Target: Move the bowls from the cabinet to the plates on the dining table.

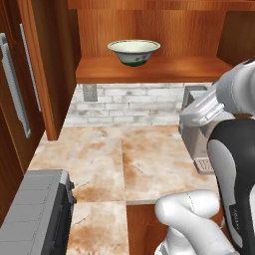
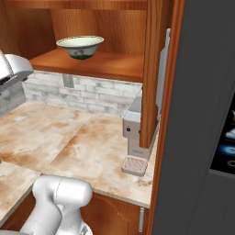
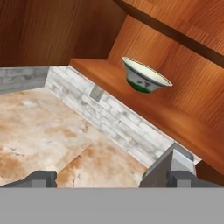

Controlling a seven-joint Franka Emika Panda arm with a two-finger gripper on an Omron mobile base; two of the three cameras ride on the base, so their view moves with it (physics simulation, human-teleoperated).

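One cream bowl with a dark green band stands upright on the wooden shelf of the open cabinet, left of the shelf's middle. It also shows as the bowl from the right side and the bowl in the hand view. My gripper is open with nothing between its fingertips. It hangs over the counter, above the shelf's level and well short of the bowl. The plates and the dining table are out of view.
A marble counter backed by white brick lies under the cabinet. A grey coffee machine stands at its right, a dark grey appliance at its front left. Cabinet doors stand open at both sides.
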